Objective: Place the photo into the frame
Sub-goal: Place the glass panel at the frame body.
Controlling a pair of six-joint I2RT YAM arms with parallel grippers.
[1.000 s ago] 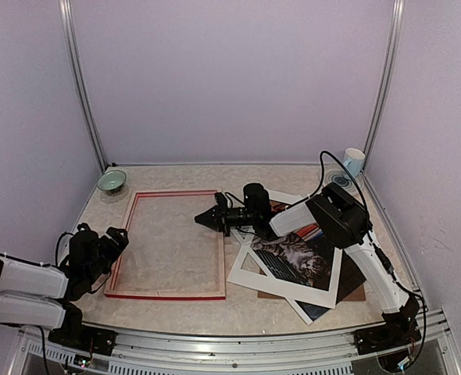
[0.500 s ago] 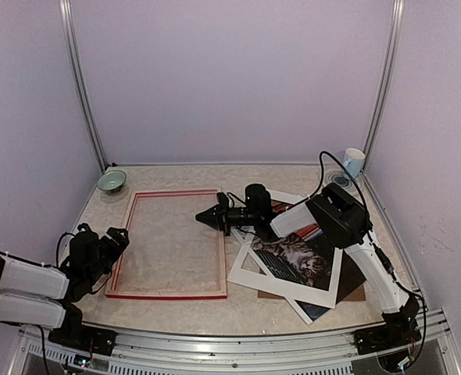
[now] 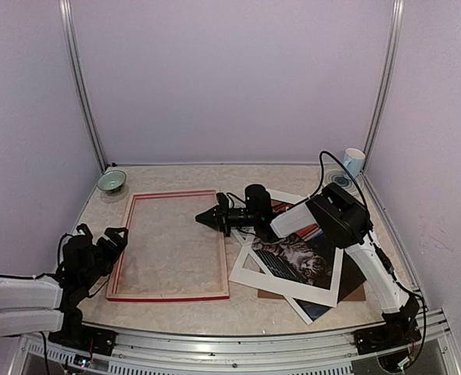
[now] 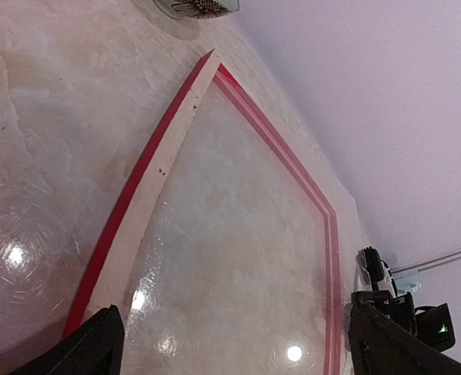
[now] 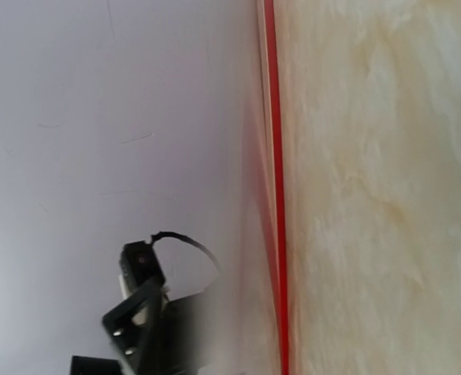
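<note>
The frame (image 3: 170, 293) lies flat at the table's left centre, pale wood back up, with thin red edges. In the left wrist view its near rail (image 4: 156, 183) runs diagonally. The photo (image 3: 297, 258), a grey cat print, lies to the frame's right under a white card mat (image 3: 250, 272). My right gripper (image 3: 201, 219) is shut and holds nothing I can see; its pointed tip sits just inside the frame's right rail. The right wrist view shows that red rail (image 5: 276, 195) close up. My left gripper (image 3: 101, 233) (image 4: 242, 348) stands open at the frame's left side, apart from it.
A brown backing board (image 3: 354, 289) lies beneath the photo and mat. A small green bowl (image 3: 112, 181) (image 4: 195, 6) sits at the back left. In the back right corner a pale cup (image 3: 354, 162) stands by a round coaster (image 3: 339, 180). Walls close in on three sides.
My left arm has risen slightly and drawn back toward the near edge. The frame has shifted slightly, its near right corner going a little right. The right gripper has barely moved.
</note>
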